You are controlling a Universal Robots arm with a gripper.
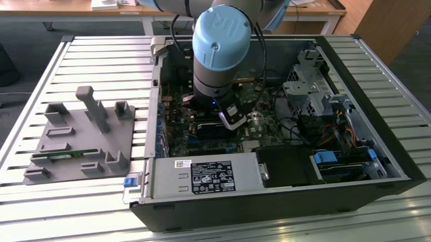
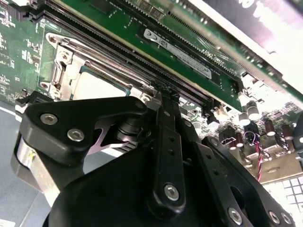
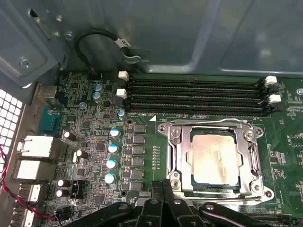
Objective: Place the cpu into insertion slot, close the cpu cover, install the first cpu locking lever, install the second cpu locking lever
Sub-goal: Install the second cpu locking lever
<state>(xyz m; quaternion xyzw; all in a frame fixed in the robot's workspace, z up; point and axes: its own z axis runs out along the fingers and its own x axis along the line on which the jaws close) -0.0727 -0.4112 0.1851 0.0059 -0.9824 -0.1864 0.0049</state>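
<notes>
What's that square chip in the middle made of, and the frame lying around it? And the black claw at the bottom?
The cpu looks like it has a pale, brushed metal top with a soft sheen. The cpu cover around it seems to be bright stamped steel: thin, silvery, sharply reflective. The gripper appears to be matte black metal or hard plastic, joined by shiny screws; which one is unclear.

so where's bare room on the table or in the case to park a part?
Free: slatted table behind the grey fixture block, and the front strip below it. Crowded: inside the case, where the gripper sits beside the cpu cover, with memory slots and capacitors close by.
</notes>
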